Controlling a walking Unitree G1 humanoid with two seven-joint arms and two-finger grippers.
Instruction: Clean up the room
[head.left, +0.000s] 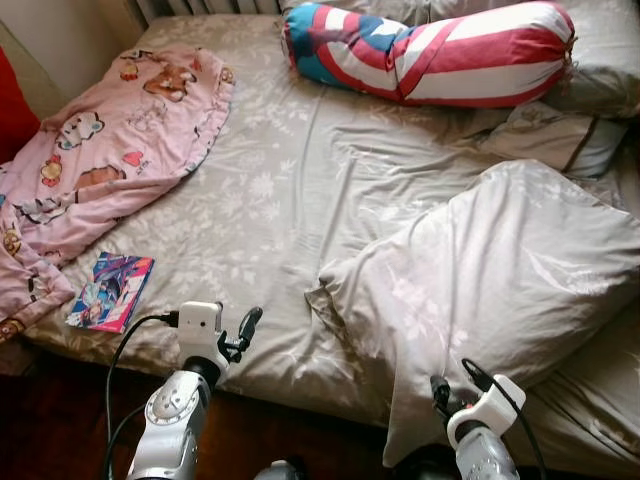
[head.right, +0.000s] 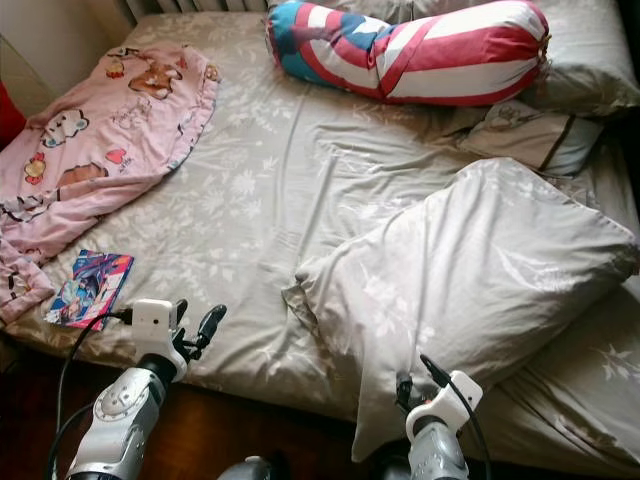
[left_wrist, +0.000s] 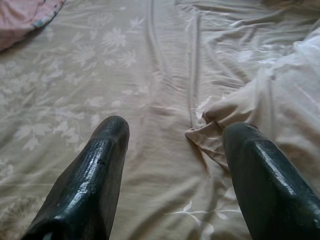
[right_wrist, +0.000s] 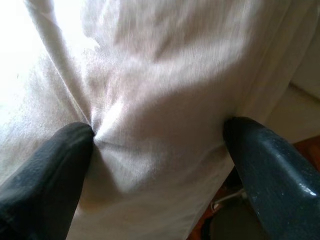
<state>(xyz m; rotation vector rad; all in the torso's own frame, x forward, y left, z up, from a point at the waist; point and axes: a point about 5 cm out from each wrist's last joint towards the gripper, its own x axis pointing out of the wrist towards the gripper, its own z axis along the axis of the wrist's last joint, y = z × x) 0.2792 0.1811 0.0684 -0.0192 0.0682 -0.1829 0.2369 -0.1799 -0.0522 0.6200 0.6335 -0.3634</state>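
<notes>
1. Two grippers sit at the near edge of the bed (head.left: 270, 190). The right gripper (right_wrist: 157, 135) has its fingers spread, both tips pressed against the cloth of the large grey pillow (head.left: 500, 290); a fold bunches at one fingertip (right_wrist: 75, 145). Not clamped: fabric spans the gap.
2. The pillow lies at 12 to 1 o'clock from the right gripper, its near corner hanging over the mattress edge, its far end reaching toward the right side of the bed.
3. The left gripper (head.left: 245, 330) is released, fingers (left_wrist: 100, 165) apart, holding nothing, hovering well above the sheet. The pillow's left corner (left_wrist: 210, 130) is near its right-hand finger, at about 2 o'clock in the head view.
4. Left arm: wrist raised over the bed edge, fingers aimed forward and slightly right. Right arm: lower, wrist at the pillow overhang, fingers pointing mostly down into it.
5. A colourful book (head.left: 110, 290) lies at 10 o'clock from the left gripper, near the bed edge, just beside the pink blanket (head.left: 100, 160).
6. A striped bolster (head.left: 430, 50) lies at 12 o'clock at the head of the bed, a smaller pillow (head.left: 550, 140) next to it.
7. Bare sheet between the blanket and the grey pillow; dark floor (head.left: 60, 420) below the near edge.
</notes>
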